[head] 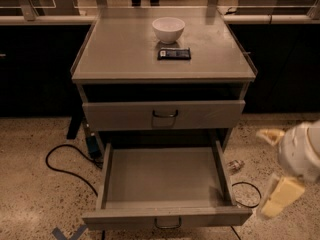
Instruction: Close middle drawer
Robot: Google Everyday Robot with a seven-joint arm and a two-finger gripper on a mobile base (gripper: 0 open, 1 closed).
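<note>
Below the front edge of the bench (125, 59), the middle drawer (167, 218) stands pulled far out toward the camera, and its plain grey tray lies open to view. Its low front panel carries a small dark loop handle at the centre. Just above it, a second drawer (164, 115) with a taller front and a like handle sits nearly flush under the bench top, with a dark gap over it.

On the bench, a white bowl (168, 29) stands near the middle of the back edge. A flat dark packet (174, 54) lies just in front of it, apart from the bowl.

Off the bench's front right corner, out over the speckled floor, hangs the gripper (281, 196), pale yellow beneath a rounded white arm (300, 154). It is to the right of the middle drawer and touches neither the drawer nor its handle. The gripper is open.

A black cable (65, 160) loops on the floor by the bench's left side. Another cable (248, 191) curls by the right side, near a small clear object (235, 164).
</note>
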